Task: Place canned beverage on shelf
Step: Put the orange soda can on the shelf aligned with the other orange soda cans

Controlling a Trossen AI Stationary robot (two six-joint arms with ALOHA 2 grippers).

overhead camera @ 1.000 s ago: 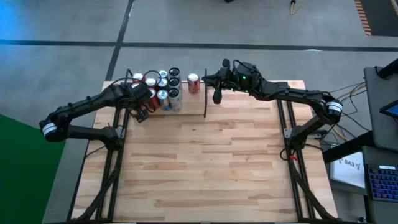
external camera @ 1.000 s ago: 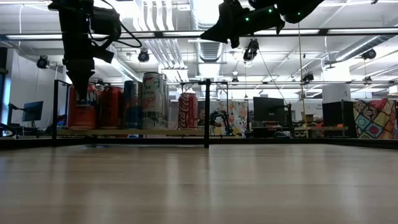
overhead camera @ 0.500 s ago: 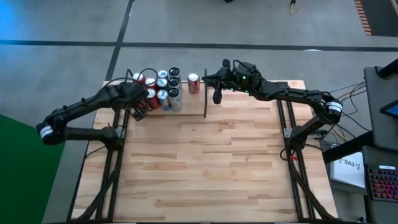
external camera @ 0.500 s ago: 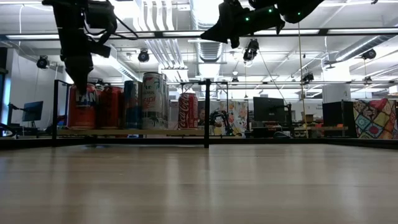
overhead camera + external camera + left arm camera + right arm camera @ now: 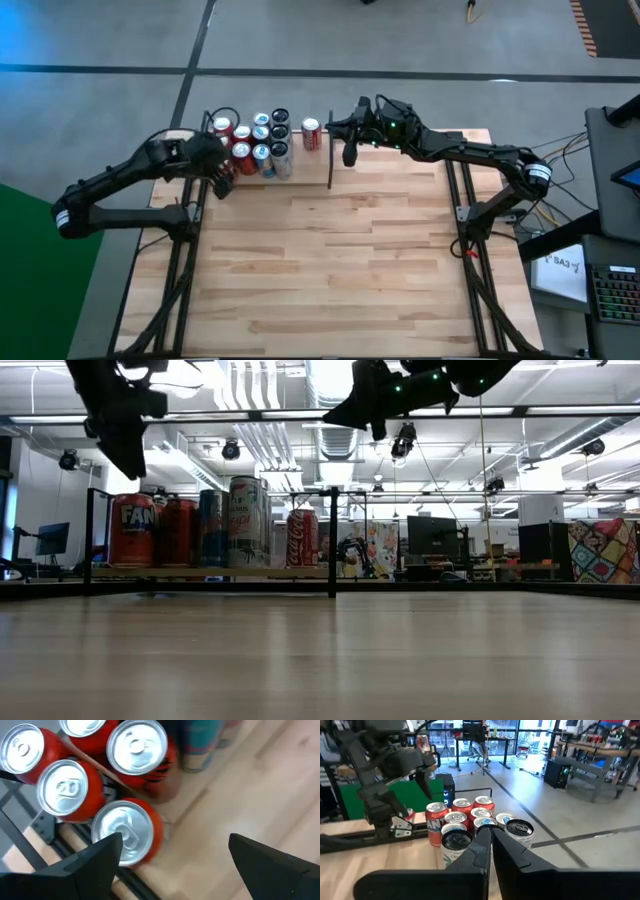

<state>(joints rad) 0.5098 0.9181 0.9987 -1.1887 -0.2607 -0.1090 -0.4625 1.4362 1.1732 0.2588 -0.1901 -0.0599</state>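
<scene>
The shelf (image 5: 420, 572) is a light wood plank along the table's far edge, framed by black rods, with an upright divider rod (image 5: 330, 160). Several cans (image 5: 258, 140) stand upright on it left of the divider. A red can (image 5: 132, 530) stands at the group's left end and also shows in the left wrist view (image 5: 125, 832). A cola can (image 5: 311, 133) stands alone by the divider. My left gripper (image 5: 222, 183) hangs open and empty above and just to the near left of the cans (image 5: 175, 865). My right gripper (image 5: 349, 153) is shut and empty, raised right of the divider (image 5: 491, 837).
The wide butcher-block table top (image 5: 330, 260) lies on the near side of the shelf. The table top right of the divider (image 5: 400, 160) lies under my right arm. Black frame rails (image 5: 465, 230) run along the table's sides.
My left gripper has risen from around the red can at the group's left end and drawn toward the table's left edge. The can stays upright on the shelf. My right arm has kept still.
</scene>
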